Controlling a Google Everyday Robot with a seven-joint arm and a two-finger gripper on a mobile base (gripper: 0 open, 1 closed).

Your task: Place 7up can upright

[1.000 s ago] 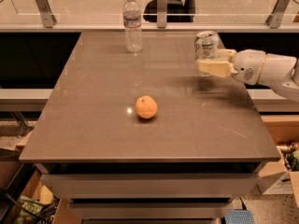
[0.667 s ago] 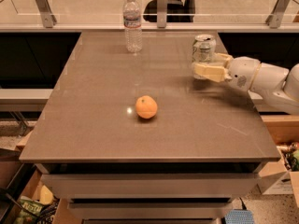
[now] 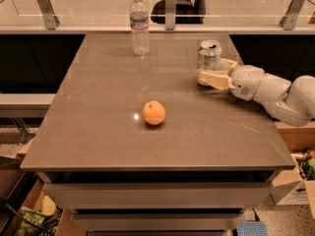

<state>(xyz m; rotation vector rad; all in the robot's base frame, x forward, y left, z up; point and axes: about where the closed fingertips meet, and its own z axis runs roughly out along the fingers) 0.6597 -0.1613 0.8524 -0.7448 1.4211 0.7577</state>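
The 7up can (image 3: 209, 53), silvery with green and a silver pull-tab top, stands upright on the grey table (image 3: 98, 132) at its right rear. My gripper (image 3: 210, 70) reaches in from the right, and its cream fingers (image 3: 212, 78) close around the can's lower part. The can's base looks to be at the tabletop. The white arm (image 3: 275, 90) stretches off past the table's right edge.
An orange (image 3: 154, 112) lies near the table's middle. A clear plastic water bottle (image 3: 140, 24) stands at the back, left of centre. A glass railing with metal posts (image 3: 170, 6) runs behind the table. Boxes (image 3: 295, 181) sit on the floor at the right.
My gripper has moved left and down with the can. The can has gone from slightly tilted above the surface to upright at the tabletop.
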